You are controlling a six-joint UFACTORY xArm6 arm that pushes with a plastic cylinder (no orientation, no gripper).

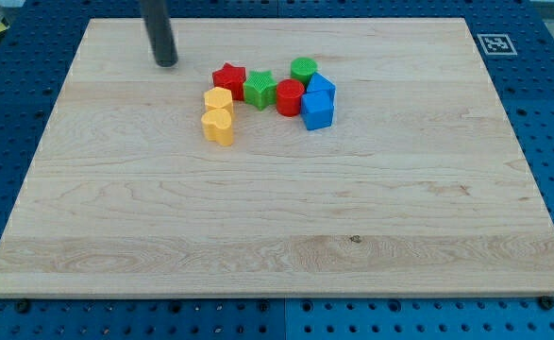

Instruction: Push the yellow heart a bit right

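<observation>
Well, my tip (166,62) is sitting on the wooden board (277,227), bare, holding nothing and touching no block. Toward the view's lower right of it the yellow heart (218,126) is lying, seemingly touching another yellow block (218,98), beside the red star (228,79).

The desk (277,236) is a pale wooden board with lengthwise grain and one small dark knot toward the view's bottom right. Around the desk on all sides lies a blue panel (550,113) with regular rows of holes. A black-and-white square marker (495,43) sits at the desk's upper right corner. Lighting is even.
</observation>
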